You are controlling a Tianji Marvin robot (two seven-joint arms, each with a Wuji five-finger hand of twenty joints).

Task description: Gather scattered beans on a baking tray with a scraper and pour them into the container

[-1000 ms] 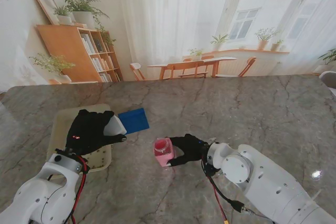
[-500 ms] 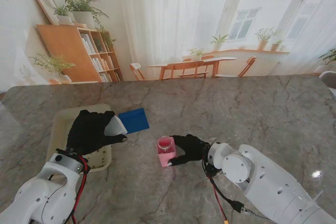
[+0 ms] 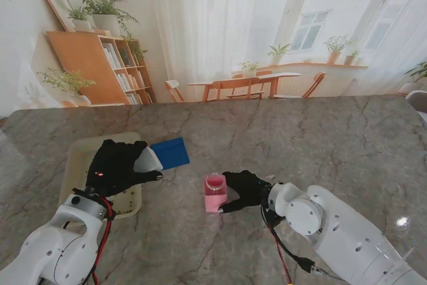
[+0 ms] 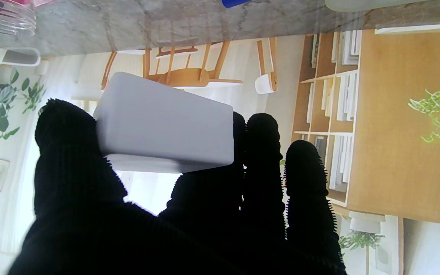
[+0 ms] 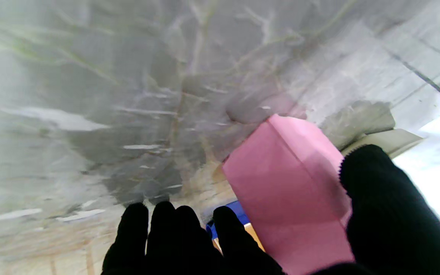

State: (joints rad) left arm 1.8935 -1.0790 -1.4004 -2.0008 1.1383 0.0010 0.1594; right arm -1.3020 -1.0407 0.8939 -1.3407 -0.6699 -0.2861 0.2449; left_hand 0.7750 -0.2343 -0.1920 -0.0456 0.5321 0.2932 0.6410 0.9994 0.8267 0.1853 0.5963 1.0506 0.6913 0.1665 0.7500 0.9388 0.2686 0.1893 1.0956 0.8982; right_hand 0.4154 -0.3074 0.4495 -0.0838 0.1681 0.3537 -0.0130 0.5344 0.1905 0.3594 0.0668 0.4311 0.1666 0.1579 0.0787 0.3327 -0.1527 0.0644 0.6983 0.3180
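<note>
Left hand [image 3: 115,167]: closed around the scraper [image 3: 147,161], a pale wedge pinched between thumb [image 4: 65,147] and the other fingers; the left wrist view shows the block clamped, its broad face toward the camera. I hold it above the right-hand part of the baking tray [image 3: 79,153].

Baking tray: cream, shallow, lying under and beyond my left hand. Beans: small and brown, scattered over the tray floor, not gathered; I cannot say how many remain.

Blue pad [image 3: 170,153]: flat on the table just beyond the scraper's tip, to the right of the tray. Purpose unclear.

Right hand [image 3: 245,189]: open around the container [image 3: 215,193], letting go of it, a pink tub with its open mouth up. The right wrist view shows thumb [image 5: 388,206] beside one wall and fingers on the other side. It sits to the right of my left hand, apart from the tray, base near the table; whether it touches I cannot tell.

Step in hand, by my judgement: letting go of the container, scraper held ready.

Next move calls for: the right hand drawn back from the container, leaving it upright. Tray edge and container rim should meet closely or beans may spill onto the marble table [image 3: 320,138].
</note>
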